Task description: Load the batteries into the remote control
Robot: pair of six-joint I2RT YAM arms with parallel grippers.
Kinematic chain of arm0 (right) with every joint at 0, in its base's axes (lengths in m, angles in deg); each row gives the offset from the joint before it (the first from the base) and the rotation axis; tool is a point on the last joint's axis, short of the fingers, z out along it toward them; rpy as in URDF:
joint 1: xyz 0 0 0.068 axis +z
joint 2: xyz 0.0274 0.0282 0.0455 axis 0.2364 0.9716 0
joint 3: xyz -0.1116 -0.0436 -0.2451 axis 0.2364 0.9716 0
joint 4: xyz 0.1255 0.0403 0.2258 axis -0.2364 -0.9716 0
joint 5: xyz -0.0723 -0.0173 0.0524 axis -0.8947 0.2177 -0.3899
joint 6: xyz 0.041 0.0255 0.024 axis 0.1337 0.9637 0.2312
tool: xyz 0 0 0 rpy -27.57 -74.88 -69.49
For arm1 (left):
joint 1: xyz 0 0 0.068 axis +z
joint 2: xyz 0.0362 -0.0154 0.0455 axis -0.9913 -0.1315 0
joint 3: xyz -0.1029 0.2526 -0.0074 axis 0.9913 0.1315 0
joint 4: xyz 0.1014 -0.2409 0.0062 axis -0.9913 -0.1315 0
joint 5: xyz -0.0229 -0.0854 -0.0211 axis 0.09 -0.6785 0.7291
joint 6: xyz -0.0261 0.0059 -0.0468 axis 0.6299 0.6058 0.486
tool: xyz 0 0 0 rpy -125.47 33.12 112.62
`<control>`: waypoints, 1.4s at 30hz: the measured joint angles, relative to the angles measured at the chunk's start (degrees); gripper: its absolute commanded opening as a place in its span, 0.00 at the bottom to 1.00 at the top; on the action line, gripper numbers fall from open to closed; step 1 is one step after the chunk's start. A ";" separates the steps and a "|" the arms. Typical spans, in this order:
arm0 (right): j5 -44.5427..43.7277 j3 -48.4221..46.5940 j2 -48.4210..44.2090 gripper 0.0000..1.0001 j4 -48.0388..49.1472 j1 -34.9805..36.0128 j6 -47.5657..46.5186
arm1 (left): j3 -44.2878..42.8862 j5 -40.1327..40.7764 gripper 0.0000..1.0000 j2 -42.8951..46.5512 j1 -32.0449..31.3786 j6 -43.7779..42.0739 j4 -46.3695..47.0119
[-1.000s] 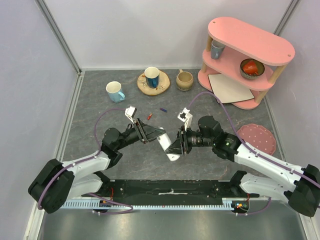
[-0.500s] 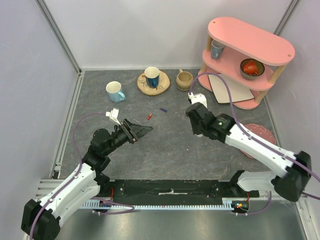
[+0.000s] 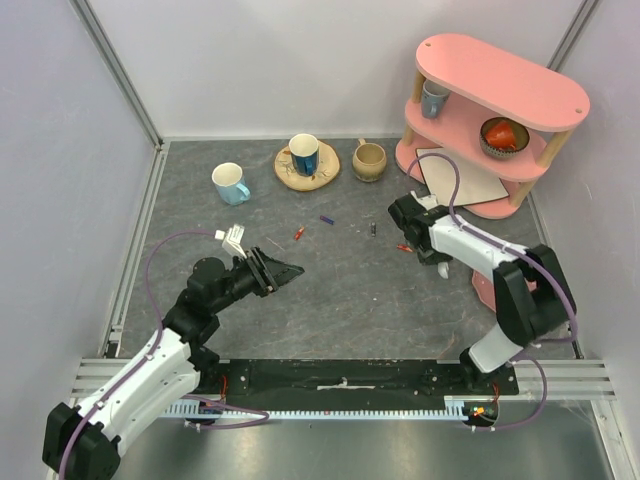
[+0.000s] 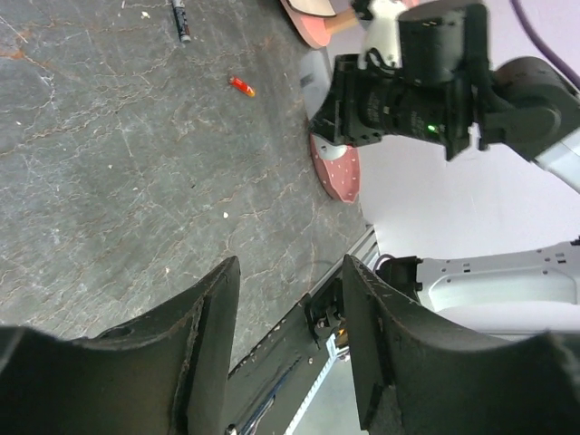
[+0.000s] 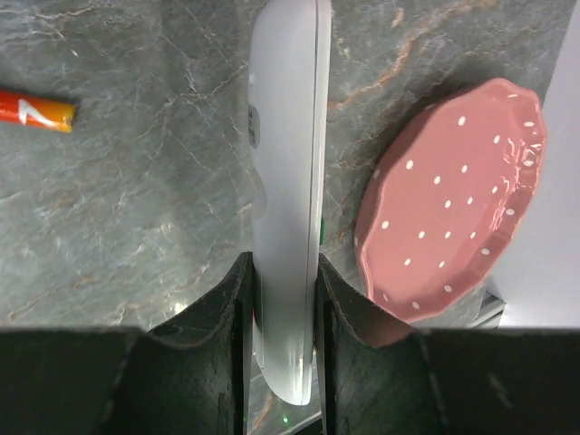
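Your right gripper [image 5: 284,272] is clamped on the remote [image 5: 288,181]. Its two fingers press against the broad faces, so the white body stands on its thin edge and runs out lengthwise ahead of the fingertips. From the wrist view you cannot tell whether the remote's lower edge rests on the table [image 5: 136,227] or hangs just above it. A pink dotted plate [image 5: 453,199] lies just to the right of the remote. A red battery [image 5: 36,111] lies on the grey surface to the upper left, apart from the remote. Your left gripper [image 4: 290,281] is spread wide with nothing between its fingers, and it hovers over the table well to the left of the other gripper. From overhead you can see three more cells loose near the middle of the table. A second red battery [image 3: 298,233] lies with a blue-purple battery [image 3: 326,219] near it, just beyond, and a dark grey battery [image 3: 373,229] lies further right, nearer your right gripper. All three lie apart from the remote.
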 measured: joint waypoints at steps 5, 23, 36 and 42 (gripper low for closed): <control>1.90 -0.98 6.84 0.00 2.14 -1.90 -1.64 | 0.24 -0.52 0.54 1.57 0.00 -0.02 0.15; 6.99 -1.81 12.13 0.31 6.99 -3.93 -3.02 | 2.47 -0.55 0.54 5.20 0.00 -0.02 0.44; 12.87 -0.68 9.40 0.60 7.28 -3.96 -3.63 | 2.91 -1.51 0.53 4.00 0.00 -0.02 0.48; 16.48 -0.61 8.13 0.65 7.04 -3.87 -2.54 | 3.37 -1.70 0.54 4.09 0.00 -0.02 0.48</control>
